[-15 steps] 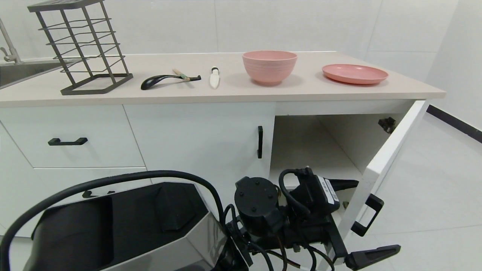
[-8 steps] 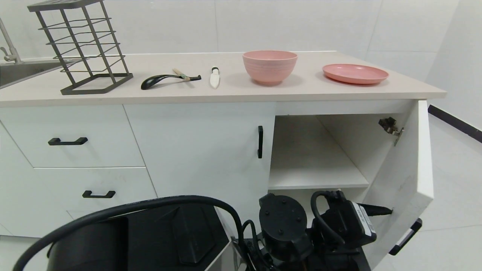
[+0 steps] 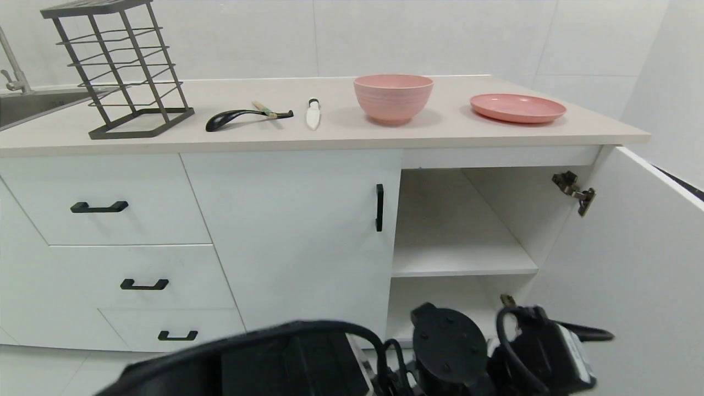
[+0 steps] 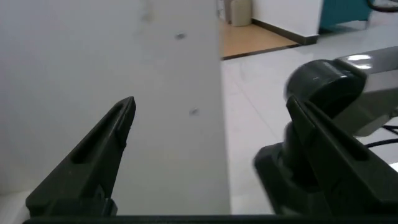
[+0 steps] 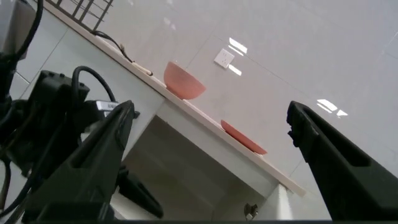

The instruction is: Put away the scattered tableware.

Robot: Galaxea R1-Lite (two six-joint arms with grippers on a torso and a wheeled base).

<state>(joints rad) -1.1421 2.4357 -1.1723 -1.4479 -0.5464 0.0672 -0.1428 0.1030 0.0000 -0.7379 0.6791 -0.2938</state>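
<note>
Left gripper [image 4: 210, 104]: released, fingers spread wide with nothing between them, close up against a flat white panel.
Right gripper [image 5: 210, 109]: released too, fingers wide apart and empty, low down and angled up towards the counter's underside and the open cabinet.
Pink bowl [image 3: 393, 98]: upright on the counter [image 3: 330, 137], above the seam between the closed door and the open compartment.
Pink plate [image 3: 518, 107]: flat on the counter, well apart from the bowl, near the right end.
Black spoon [image 3: 231, 117]: lying on the counter between the wire rack and the bowl, handle towards the bowl.
Wooden stick [image 3: 263, 108]: lying just behind the spoon's handle and crossing it near the tip; cannot tell what kind of utensil.
White utensil [image 3: 313, 115]: small, dark-capped at the far end, lying just beside the spoon's handle tip, apart from it.
Wire rack [image 3: 124, 66]: dark, standing tilted at the counter's left part, beside the sink [image 3: 33, 104].
Cabinet door [image 3: 632, 264]: swung fully open on the right, hinge [image 3: 575, 192] exposed.
Shelf [image 3: 456, 258]: white, bare, inside the open compartment.
Drawers [image 3: 99, 225]: shut, black handles, at the left under the counter.
</note>
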